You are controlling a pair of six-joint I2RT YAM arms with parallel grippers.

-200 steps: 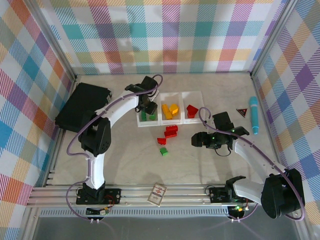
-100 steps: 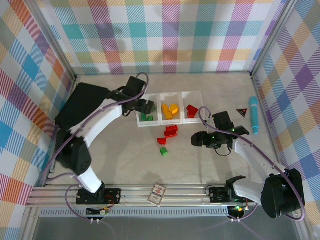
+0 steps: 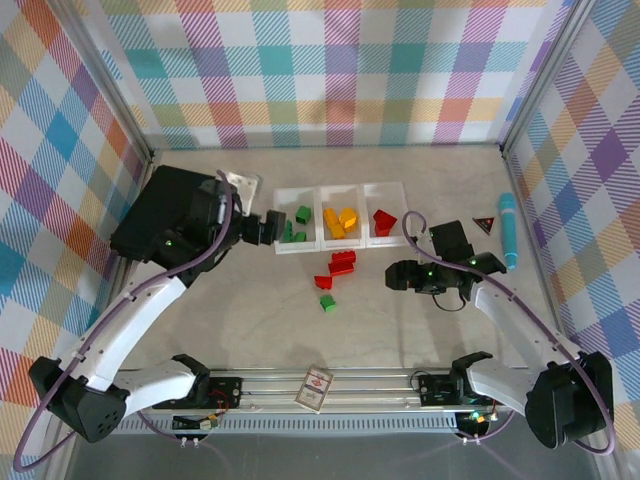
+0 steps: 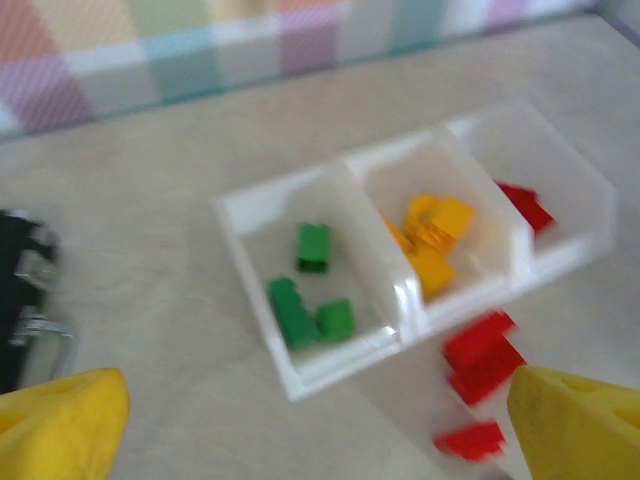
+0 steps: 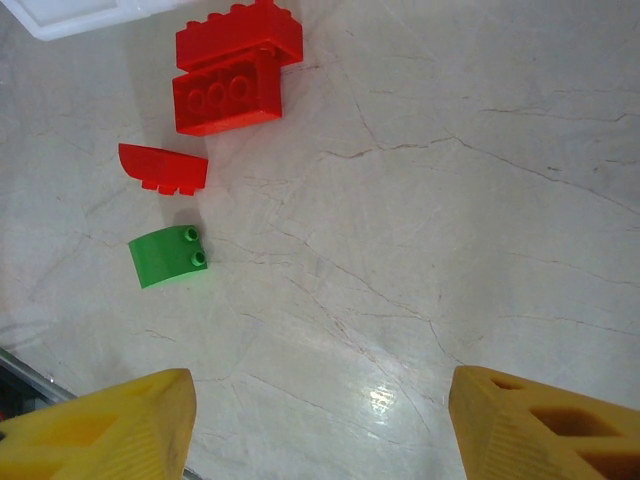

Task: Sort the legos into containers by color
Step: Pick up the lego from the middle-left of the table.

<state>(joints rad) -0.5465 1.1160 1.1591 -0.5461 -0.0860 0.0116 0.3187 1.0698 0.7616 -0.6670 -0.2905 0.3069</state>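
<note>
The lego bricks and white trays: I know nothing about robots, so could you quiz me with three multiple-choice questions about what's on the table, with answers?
1. Where does the loose green brick lie?
A) in the middle tray
B) on the black box
C) on the table, beside the loose red bricks

2. How many green bricks are in the left tray?
A) three
B) one
C) six

3. What state is the left hand in?
A) shut on a yellow brick
B) open, holding nothing
C) shut on a card

Answers:
1 C: the right wrist view shows it on bare table next to the red ones.
2 A: the left wrist view shows three green bricks inside that tray.
3 B: its yellow fingertips stand wide apart with nothing between them.
</note>
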